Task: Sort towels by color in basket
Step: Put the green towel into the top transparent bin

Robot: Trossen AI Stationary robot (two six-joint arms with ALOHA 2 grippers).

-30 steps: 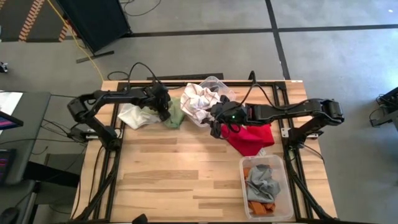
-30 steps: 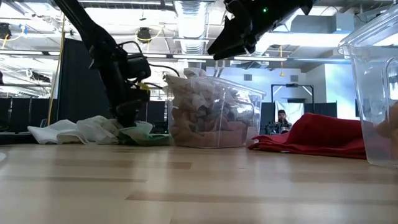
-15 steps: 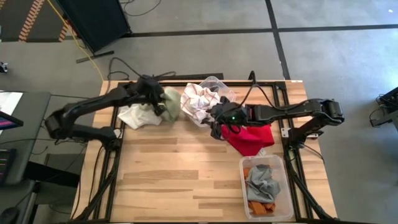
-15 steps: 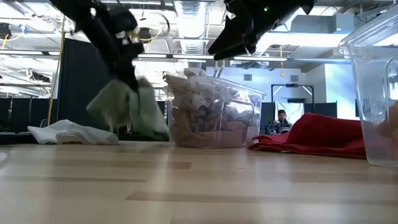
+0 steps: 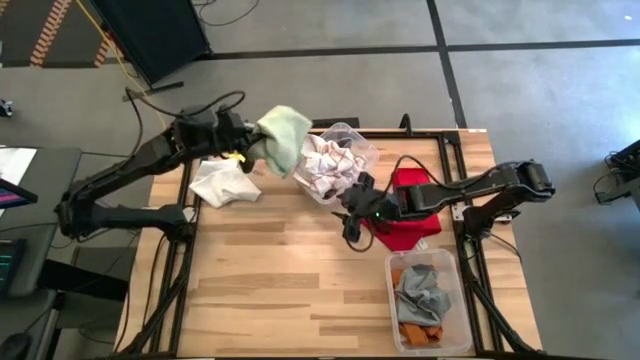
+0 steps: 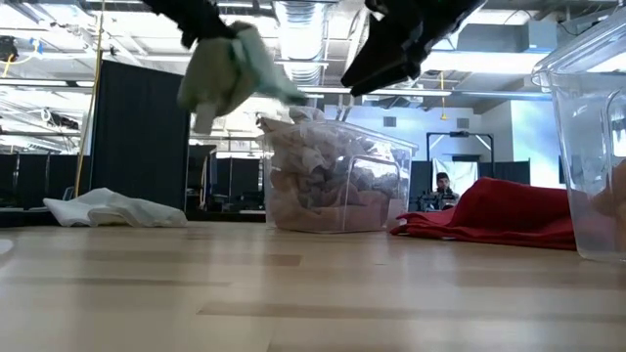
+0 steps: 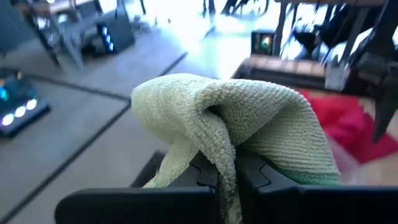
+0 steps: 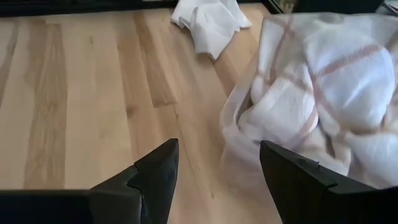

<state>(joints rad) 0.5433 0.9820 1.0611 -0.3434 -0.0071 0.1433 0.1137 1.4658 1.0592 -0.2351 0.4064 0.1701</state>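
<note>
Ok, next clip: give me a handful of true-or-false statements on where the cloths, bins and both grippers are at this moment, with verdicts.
1. The left gripper holds the pale green terry towel in the air near the clear plastic bin of white checked cloths. True.
2. The right gripper is shut on the red cloth. False: its fingers are open and empty, above bare wood beside the checked-cloth bin.
3. A crumpled white cloth lies on the wooden table, on the left arm's side. True.
4. The clear bin at the table's near right corner is empty. False: it holds grey and rust orange cloths.
5. The red cloth is inside a bin. False: it lies on the tabletop.
</note>
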